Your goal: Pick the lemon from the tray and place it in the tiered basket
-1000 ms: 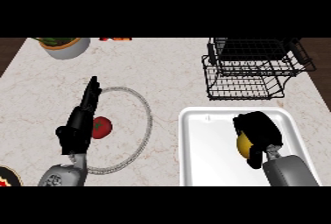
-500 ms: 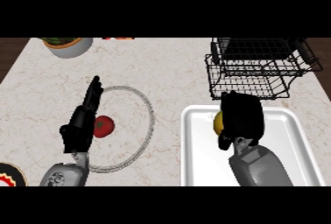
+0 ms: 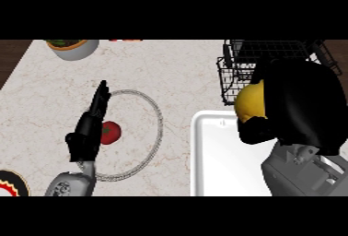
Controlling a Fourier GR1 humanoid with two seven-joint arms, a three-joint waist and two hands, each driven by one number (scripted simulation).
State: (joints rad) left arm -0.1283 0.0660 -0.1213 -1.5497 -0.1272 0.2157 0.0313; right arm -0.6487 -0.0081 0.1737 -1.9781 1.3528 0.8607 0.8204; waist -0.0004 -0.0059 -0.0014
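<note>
My right hand point(image 3: 296, 103) fills the right side of the head view, raised close to the camera, with its fingers curled round the yellow lemon point(image 3: 249, 101). Only the lemon's left side shows past the hand. Hand and lemon hang over the far end of the white tray point(image 3: 211, 156), just in front of the black wire tiered basket point(image 3: 234, 64), much of which the hand hides. My left hand point(image 3: 88, 129) rests open at the left, fingers straight and pointing away over a clear round plate.
A red tomato point(image 3: 111, 132) lies on the clear plate point(image 3: 153, 138) beside my left hand. A potted plant stands at the far left edge of the counter. A dark-rimmed dish point(image 3: 10, 184) peeks in at the lower left.
My right hand has lifted the lemon off the tray and carried it up and toward the basket, growing much larger in view. The left hand has not moved.
</note>
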